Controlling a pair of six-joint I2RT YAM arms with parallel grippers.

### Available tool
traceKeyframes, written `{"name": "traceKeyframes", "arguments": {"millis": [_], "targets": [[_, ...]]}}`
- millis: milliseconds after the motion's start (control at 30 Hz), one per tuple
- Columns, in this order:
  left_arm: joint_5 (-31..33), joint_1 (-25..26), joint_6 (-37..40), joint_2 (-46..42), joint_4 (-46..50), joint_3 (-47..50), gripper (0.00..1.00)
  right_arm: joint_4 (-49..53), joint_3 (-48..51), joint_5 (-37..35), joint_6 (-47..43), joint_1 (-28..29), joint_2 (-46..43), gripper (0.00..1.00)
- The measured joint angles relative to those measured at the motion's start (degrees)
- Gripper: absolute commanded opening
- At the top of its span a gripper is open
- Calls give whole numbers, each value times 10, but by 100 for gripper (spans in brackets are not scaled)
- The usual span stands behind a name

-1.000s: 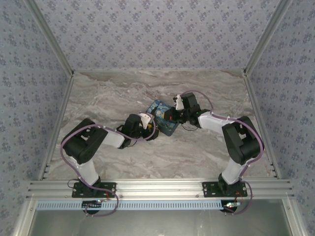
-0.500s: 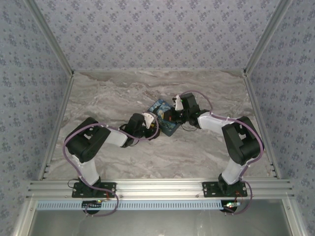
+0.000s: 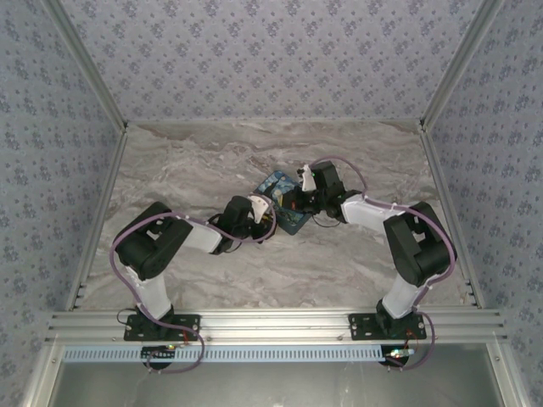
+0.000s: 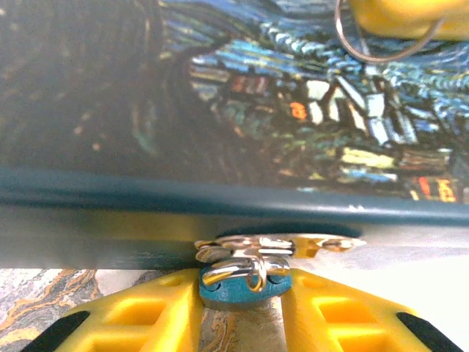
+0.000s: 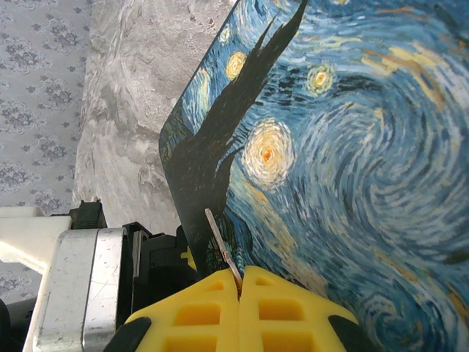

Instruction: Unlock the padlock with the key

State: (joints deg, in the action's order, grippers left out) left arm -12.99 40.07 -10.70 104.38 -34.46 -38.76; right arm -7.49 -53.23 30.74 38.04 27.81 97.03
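The tiny blue padlock [image 4: 245, 287] hangs by its shiny shackle from the metal hasp [image 4: 278, 246] on the front edge of the starry-night box [image 3: 281, 206]. My left gripper [image 4: 245, 302] has a yellow finger pressed against each side of the padlock body, so it is shut on it. My right gripper [image 5: 240, 282] is shut on the key [image 5: 218, 238], a thin metal sliver that sticks out over the box lid [image 5: 352, 147]. In the left wrist view, the right gripper's yellow fingers [image 4: 410, 15] show above the lid with a wire ring [image 4: 370, 40] dangling below them.
The box lies mid-table on the marble top [image 3: 195, 161], with both arms meeting over it. Patterned walls [image 3: 271, 51] close in the back and sides, and a metal rail [image 3: 271, 322] runs along the near edge.
My left gripper has slid forward to the box's front edge and its jaws have narrowed onto the padlock. The right gripper has stayed about where it was over the lid with the key.
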Motion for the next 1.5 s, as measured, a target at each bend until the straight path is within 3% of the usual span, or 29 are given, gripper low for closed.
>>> {"name": "traceKeyframes", "arguments": {"millis": [567, 1100, 1500], "targets": [[0, 7, -57, -32, 48, -5, 26, 18, 68, -50, -66, 0, -124, 0], [5, 28, -221, -78, 158, -53, 26, 10, 251, -138, -164, 28, -307, 0], [-8, 46, -330, -85, 198, -84, 25, -46, 322, -207, -228, 98, -324, 0]]}}
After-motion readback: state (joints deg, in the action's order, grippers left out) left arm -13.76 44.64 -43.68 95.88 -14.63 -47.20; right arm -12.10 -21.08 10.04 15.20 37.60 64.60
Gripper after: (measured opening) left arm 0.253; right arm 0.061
